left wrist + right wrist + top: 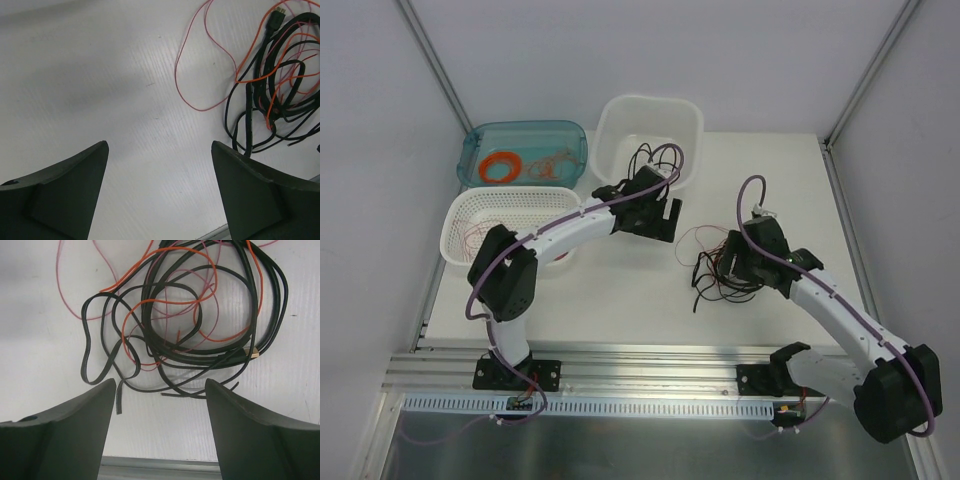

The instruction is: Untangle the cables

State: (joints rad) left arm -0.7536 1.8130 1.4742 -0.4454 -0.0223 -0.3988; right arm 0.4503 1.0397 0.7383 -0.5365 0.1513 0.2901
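The cables [190, 330] lie knotted, nothing gripped
Your right gripper [160, 405], jaws apart, hovers with them just ahead, seemingly choosing a strand; your left gripper [160, 170], also spread, has them ahead-right.

no text, labels, brands or numbers readable in any view. cables [190, 356] show no marking i can make out. small board [520, 403] at the foot of my left arm is too tiny to read.
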